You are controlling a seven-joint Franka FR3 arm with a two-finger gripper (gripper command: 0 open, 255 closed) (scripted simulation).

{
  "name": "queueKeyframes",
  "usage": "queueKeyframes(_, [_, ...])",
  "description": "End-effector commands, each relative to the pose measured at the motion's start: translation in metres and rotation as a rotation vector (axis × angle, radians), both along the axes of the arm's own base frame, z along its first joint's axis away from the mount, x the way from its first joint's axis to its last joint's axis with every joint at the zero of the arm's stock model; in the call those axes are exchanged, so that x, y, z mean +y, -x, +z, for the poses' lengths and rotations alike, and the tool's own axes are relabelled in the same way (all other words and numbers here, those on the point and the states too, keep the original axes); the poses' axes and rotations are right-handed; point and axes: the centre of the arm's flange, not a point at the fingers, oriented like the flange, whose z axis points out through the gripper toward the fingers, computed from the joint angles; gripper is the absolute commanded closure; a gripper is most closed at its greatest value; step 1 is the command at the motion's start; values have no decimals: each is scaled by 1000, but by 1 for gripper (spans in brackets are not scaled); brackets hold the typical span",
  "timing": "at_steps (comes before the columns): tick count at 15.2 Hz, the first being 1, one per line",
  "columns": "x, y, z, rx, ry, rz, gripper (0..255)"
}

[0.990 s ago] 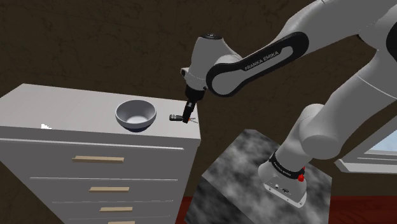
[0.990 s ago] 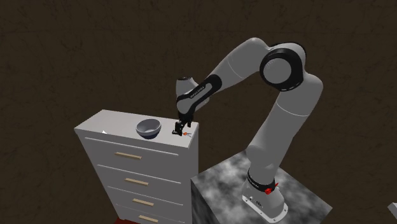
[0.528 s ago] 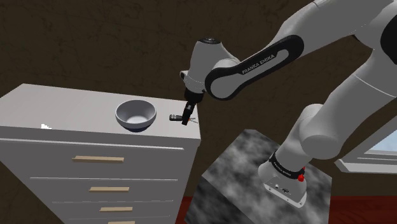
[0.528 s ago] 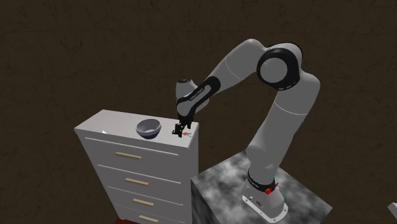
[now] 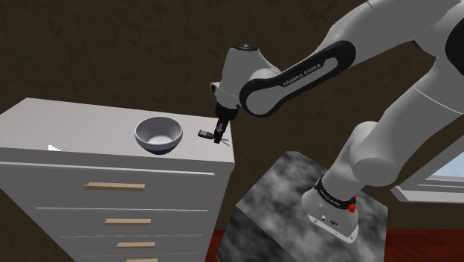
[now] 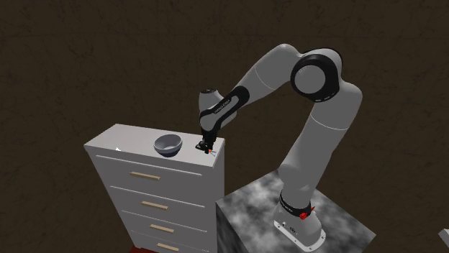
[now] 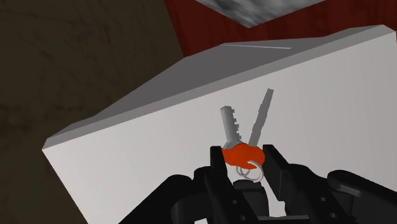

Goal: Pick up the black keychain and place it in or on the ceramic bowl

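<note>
Closest to me, my gripper (image 7: 244, 151) is closed on the keychain (image 7: 240, 154). The two black fingers (image 7: 217, 159) press the orange fob from either side, the ring hangs back toward the palm, and two grey keys splay forward past the fingertips. The hold is on the fob alone, so I judge the keys free to swing. The keychain is at the corner of the dresser top (image 5: 74, 123) nearest the stand (image 5: 282, 201), right by the side edge. From the outside views I cannot tell whether the keys are clear of the surface or resting on it.

My reading is that the step in hand is the lift and carry. I would bring the hand straight up first, slowly, until the key tips are plainly off the top, because dragging them sideways could twist the fob in the fingers. That corner is unforgiving, and a slip there would likely send the keychain off the edge. I would hold the squeeze firm and avoid any quick wrist turn.

Further along the front edge, away from that corner, stands the bowl (image 5: 158, 134). It is grey outside and pale inside, upright, and near the keychain but not touching it. The carry is short. I would rise high enough that the dangling keys pass over the rim, stop above the middle of the hollow, lower a little, then release.
</note>
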Motion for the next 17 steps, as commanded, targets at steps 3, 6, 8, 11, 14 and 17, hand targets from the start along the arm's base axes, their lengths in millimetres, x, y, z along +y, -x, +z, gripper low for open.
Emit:
queueKeyframes(3, [-1, 0, -1, 3, 1, -1, 255])
queueKeyframes(6, [0, 0, 9, 3, 1, -1, 255])
queueKeyframes(8, [0, 0, 20, 3, 1, -1, 255])
queueKeyframes(11, [0, 0, 36, 3, 1, -1, 255])
queueKeyframes(14, [0, 0, 51, 3, 1, -1, 255])
queueKeyframes(17, [0, 0, 67, 3, 1, -1, 255])
